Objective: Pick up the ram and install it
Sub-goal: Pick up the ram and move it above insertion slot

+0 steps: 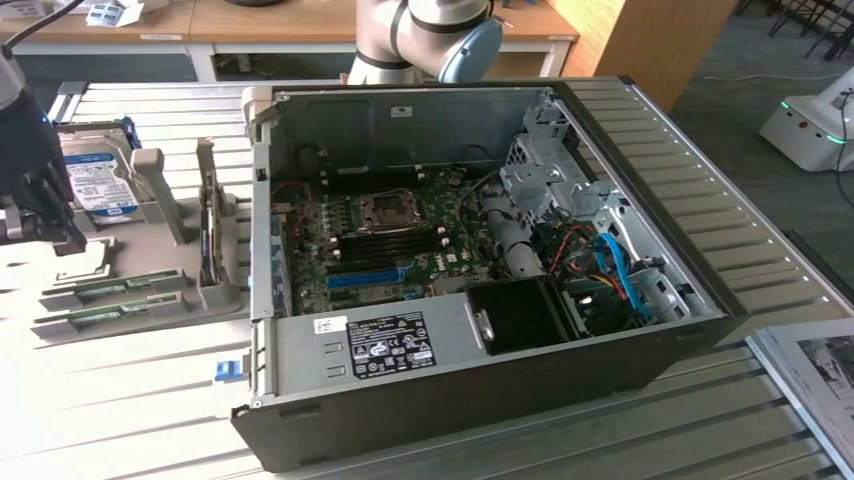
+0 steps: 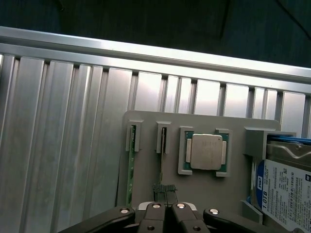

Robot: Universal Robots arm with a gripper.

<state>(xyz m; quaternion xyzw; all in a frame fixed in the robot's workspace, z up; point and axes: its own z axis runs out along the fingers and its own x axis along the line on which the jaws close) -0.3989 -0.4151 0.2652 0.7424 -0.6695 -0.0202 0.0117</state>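
Arm point(image 1: 427, 35) is rooted behind the PC case point(image 1: 467, 420) and reaches over to the exterior view's left. Its wrist hangs low over the grey parts tray point(image 1: 160, 190). Gripper point(image 1: 51, 235) points down at the tray with jaws pressed together and no gap. Nothing seen betw. the pads point(image 2: 159, 190).

Slatted metal table point(image 1: 747, 200) carries everything.

Case lies on its side, panel off. Inside:
- motherboard point(image 1: 400, 250) w/ bare CPU socket point(image 1: 387, 210) and blue slots point(image 1: 367, 278)
- blue cables point(image 1: 621, 270) by the drive cage
- black-and-white sticker point(image 1: 387, 345) on the PSU, text too small to read

Tray sits just beside the case, on the exterior view's left. Its pockets in a row:
- hard drive point(image 2: 286, 189), blue/white label, "0TB" legible and the rest not
- CPU chip point(image 2: 206, 151) flat in its square pocket, markings unreadable
- the ram point(image 2: 162, 150), on edge in the slot next to the CPU
- second green stick point(image 2: 129, 170) in the outermost slot

In the wrist view the closed gripper point(image 2: 165, 190) lines up w/ the ram's slot, right over the stick's near end. Can't tell if it touches. In the exterior view the ram point(image 1: 107, 288) is seated in the tray, well apart from the motherboard.
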